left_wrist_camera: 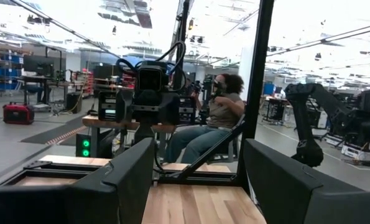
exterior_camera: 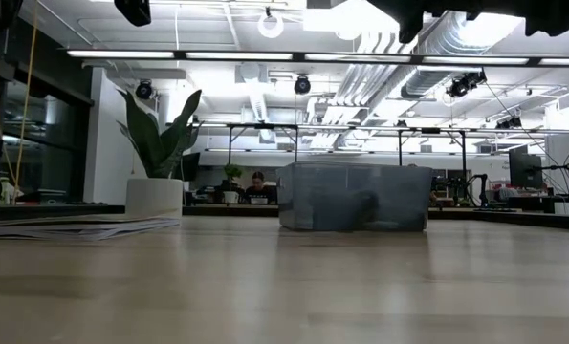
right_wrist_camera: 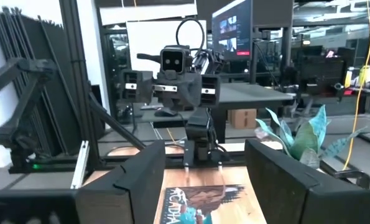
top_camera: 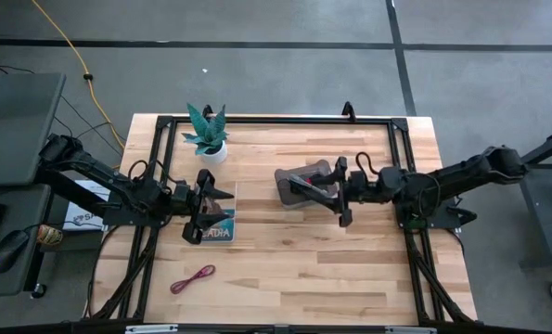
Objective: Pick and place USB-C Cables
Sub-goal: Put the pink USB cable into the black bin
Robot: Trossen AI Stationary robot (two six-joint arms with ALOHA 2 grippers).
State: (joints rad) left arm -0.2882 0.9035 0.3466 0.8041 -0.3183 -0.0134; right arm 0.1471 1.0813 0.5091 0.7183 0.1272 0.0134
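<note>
A dark red cable point(top_camera: 193, 277) lies in a loose loop on the wood near the table's near-left edge. It is the only loose cable I can make out on the wood. A grey translucent container point(top_camera: 299, 183) stands mid-table. In the low view a dark shape shows through the wall of the container point(exterior_camera: 356, 196), and I cannot tell what it is. My left gripper point(top_camera: 222, 206) hovers open over the far end of a book point(top_camera: 216, 228), pointing right. My right gripper point(top_camera: 314, 190) is open over the container's right side, pointing left. Both wrist views show the left gripper point(left_wrist_camera: 200, 186) and the right gripper point(right_wrist_camera: 206, 186) with fingers spread and nothing between them.
A potted plant point(top_camera: 208, 137) stands at the far-left of the table. The book point(right_wrist_camera: 200, 205) lies flat between the arms. A black frame point(top_camera: 285, 119) rims the table. A yellow cord point(top_camera: 71, 56) runs on the floor. A seated person point(left_wrist_camera: 219, 109) is beyond the table's right side.
</note>
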